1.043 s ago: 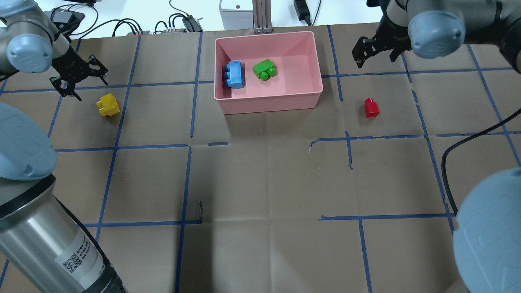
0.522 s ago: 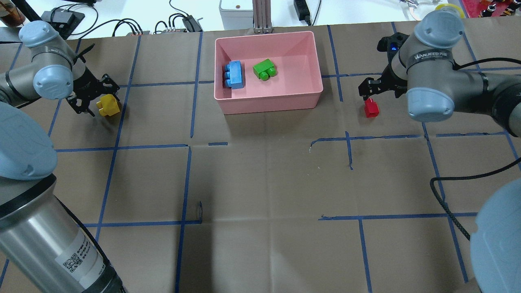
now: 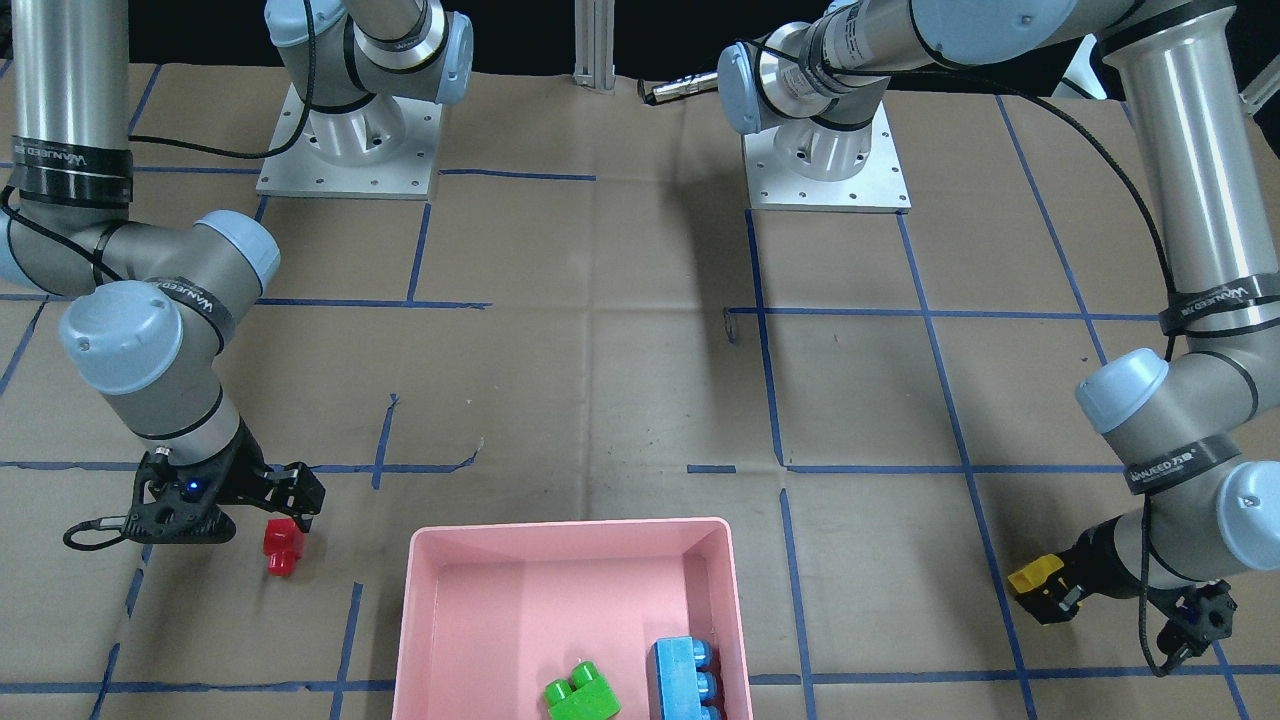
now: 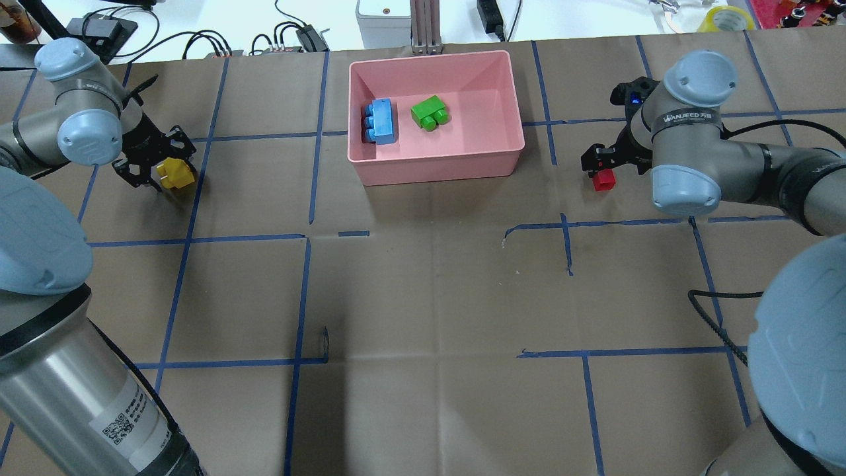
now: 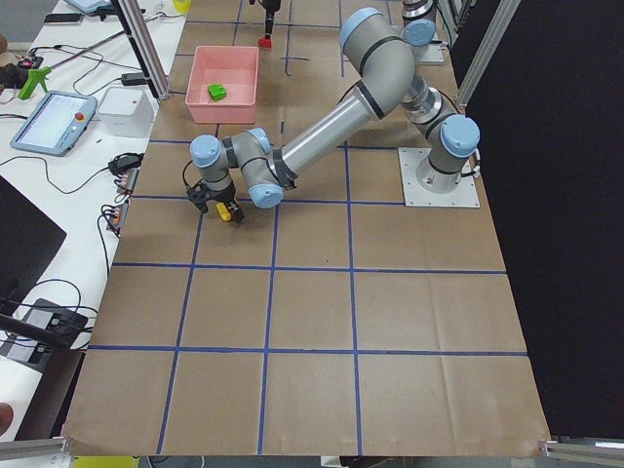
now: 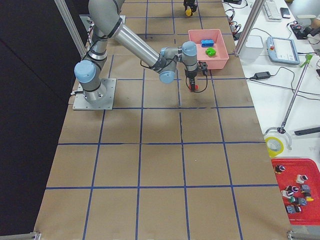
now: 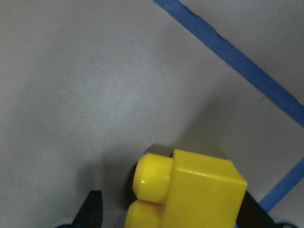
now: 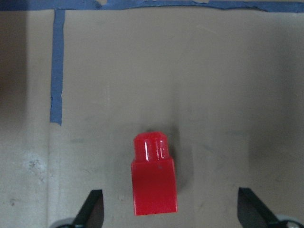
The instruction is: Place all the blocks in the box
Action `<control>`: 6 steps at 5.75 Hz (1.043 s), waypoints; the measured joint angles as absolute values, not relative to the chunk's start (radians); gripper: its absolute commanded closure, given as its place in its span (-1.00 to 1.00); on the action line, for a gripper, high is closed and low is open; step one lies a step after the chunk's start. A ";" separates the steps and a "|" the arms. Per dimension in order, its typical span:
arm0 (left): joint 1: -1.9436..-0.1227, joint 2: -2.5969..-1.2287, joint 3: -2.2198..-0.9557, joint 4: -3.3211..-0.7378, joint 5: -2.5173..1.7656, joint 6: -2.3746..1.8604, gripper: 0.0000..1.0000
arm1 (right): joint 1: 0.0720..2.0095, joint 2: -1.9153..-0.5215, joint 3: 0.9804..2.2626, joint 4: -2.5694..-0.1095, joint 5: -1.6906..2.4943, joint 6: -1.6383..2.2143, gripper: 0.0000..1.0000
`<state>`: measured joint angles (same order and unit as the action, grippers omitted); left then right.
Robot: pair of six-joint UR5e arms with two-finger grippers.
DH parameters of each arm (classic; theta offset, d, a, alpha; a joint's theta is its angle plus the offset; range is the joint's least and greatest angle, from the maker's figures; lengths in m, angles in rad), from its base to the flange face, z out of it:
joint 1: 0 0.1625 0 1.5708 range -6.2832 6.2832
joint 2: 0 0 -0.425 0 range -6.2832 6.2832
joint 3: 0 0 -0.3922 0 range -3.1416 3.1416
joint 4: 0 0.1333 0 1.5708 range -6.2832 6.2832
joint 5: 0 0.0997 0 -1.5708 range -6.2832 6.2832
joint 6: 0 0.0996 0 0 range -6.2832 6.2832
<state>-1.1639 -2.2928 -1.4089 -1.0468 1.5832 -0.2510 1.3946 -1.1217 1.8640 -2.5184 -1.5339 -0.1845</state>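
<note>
Two blocks [image 4: 381,121] in box [image 4: 436,168]; third block [image 4: 177,173] left, fourth block [image 4: 603,180] right.

I'm looking at a worktop [image 4: 423,297] papered in brown and ruled into a grid by blue tape lines [image 4: 198,239]. Just past its far edge, near the middle, a white box [image 4: 381,14] stands beside an aluminium post [image 4: 423,26]. Black cables [image 4: 205,41] and a black adapter [image 4: 312,36] trail along that edge toward the far left corner. A teach pendant [image 5: 54,122] lies on the bench just beyond the white box. Off the far right corner I can see a roll of yellow tape [image 6: 274,145] and a red tray [image 6: 312,170] of small parts.
</note>
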 measured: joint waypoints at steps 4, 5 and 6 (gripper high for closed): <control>-1.162 -2.229 -1.385 -1.085 1.591 -0.126 0.84 | 1.400 -1.082 1.866 -2.524 -1.530 -0.185 0.57; -1.162 -2.181 -1.373 -1.113 1.595 -0.005 0.84 | 1.400 -1.084 1.862 -2.522 -1.530 -0.188 0.86; -1.163 -2.125 -1.341 -1.180 1.601 0.134 0.84 | 1.400 -1.085 1.856 -2.520 -1.531 -0.193 0.92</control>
